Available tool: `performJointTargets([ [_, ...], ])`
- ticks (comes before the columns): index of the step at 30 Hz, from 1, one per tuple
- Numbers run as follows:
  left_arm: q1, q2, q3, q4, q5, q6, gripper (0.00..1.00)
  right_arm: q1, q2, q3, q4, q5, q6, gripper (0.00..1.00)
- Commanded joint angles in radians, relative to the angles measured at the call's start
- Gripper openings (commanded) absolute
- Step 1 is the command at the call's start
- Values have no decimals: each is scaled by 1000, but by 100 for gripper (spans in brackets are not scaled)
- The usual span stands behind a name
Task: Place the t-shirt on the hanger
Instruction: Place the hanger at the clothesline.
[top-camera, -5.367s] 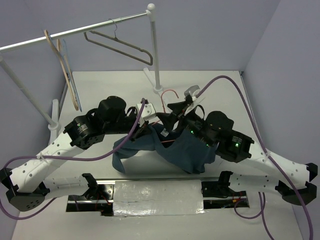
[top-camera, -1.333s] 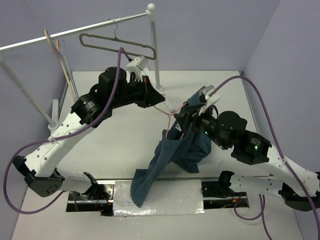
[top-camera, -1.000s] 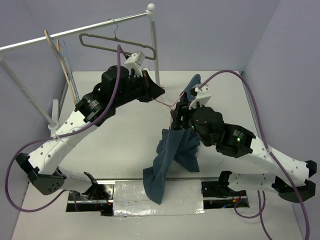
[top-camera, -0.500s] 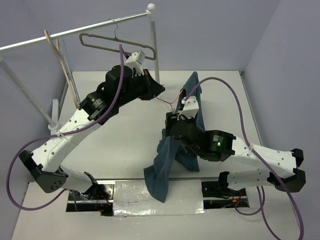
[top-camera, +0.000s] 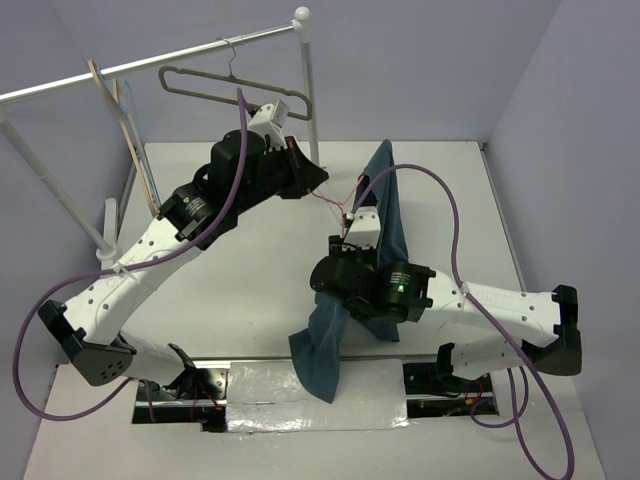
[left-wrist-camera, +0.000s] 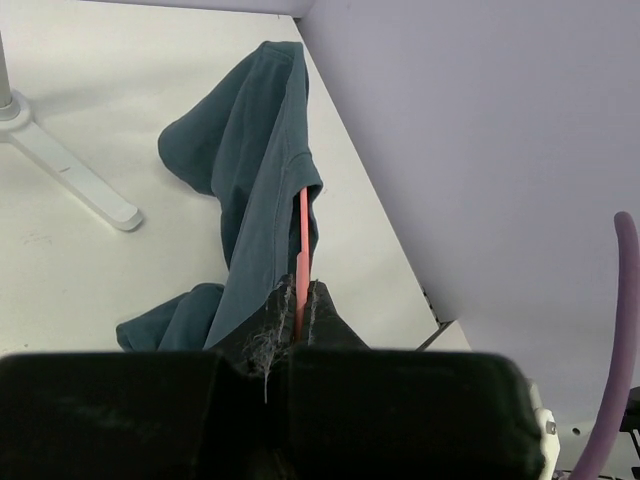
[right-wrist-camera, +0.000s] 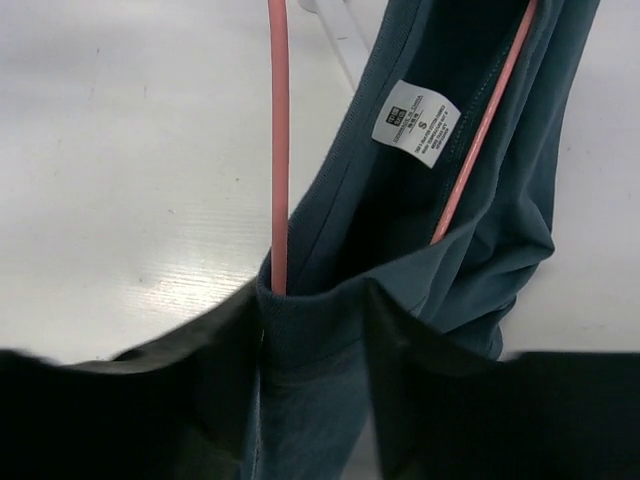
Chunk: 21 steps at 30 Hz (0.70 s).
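Far-left rail: a bare metal rail (top-camera: 150, 65) carries pale wooden hangers (top-camera: 125, 140) at its left end, and a thicker grey-brown hanger (top-camera: 240, 92) further right.
Rack post: the white upright post (top-camera: 311, 100) stands at the rail's right end. Its flat white foot (left-wrist-camera: 75, 180) lies on the white table (top-camera: 230, 270), well left of the cloth in my left wrist view.
My left gripper (top-camera: 322, 180) (left-wrist-camera: 299, 292): raised over the far middle of the table with the jaws pressed together. They pinch the thin red-pink wire hanger (top-camera: 335, 203) (left-wrist-camera: 303, 235), and no gap shows on either side of the wire.
Hanger: from that pinch the wire runs straight away from my left wrist and goes into an opening of the shirt. In the right wrist view I see two runs of it (right-wrist-camera: 278, 150). The left run goes down into the collar fold. The right run lies inside the neck opening.
Shirt: the limp dark slate-blue cloth t-shirt (top-camera: 388, 200) (left-wrist-camera: 250, 150) (right-wrist-camera: 500, 230) is draped on the wire, right of my left gripper. Its top is peaked at the far side, and its long tail trails toward the near edge of the table. A small white label (right-wrist-camera: 415, 122) shows inside the neck, just left of the right wire run.
My right gripper (top-camera: 347, 238) (right-wrist-camera: 312, 320): it is at the shirt's neck with the jaws partway apart. The bunched collar fold sits between them, but I cannot tell whether they press it or only straddle it.
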Motion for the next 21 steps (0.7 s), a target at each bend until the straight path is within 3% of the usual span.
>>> performJointTargets([
  [1, 3, -25, 14, 126, -24, 3, 0, 7, 12, 2, -25, 51, 57, 45],
  [2, 3, -26, 12, 126, -27, 4, 0, 7, 9, -1, -23, 52, 54, 39],
  [5, 5, -34, 8, 131, -29, 4, 0, 7, -2, -12, -25, 43, 43, 8],
  [6, 3, -41, 0, 136, -22, 1, 0, 7, -5, -16, -23, 42, 31, 4],
  [11, 3, -55, -12, 182, 54, -2, 0, 7, -35, -38, 24, 8, -74, 0],
  [14, 3, -37, 54, 110, 134, 84, 41, 3, -93, -67, 119, -85, -240, 0],
  [15, 5, -32, 118, 69, 127, 105, 48, -6, -136, -82, 141, -124, -274, 0],
  [18, 9, -38, 210, -72, 65, 187, 60, -68, -250, -121, 210, -285, -392, 0],
  [21, 17, -110, 180, -110, -50, 230, 68, -168, -352, -139, 227, -442, -457, 0],
])
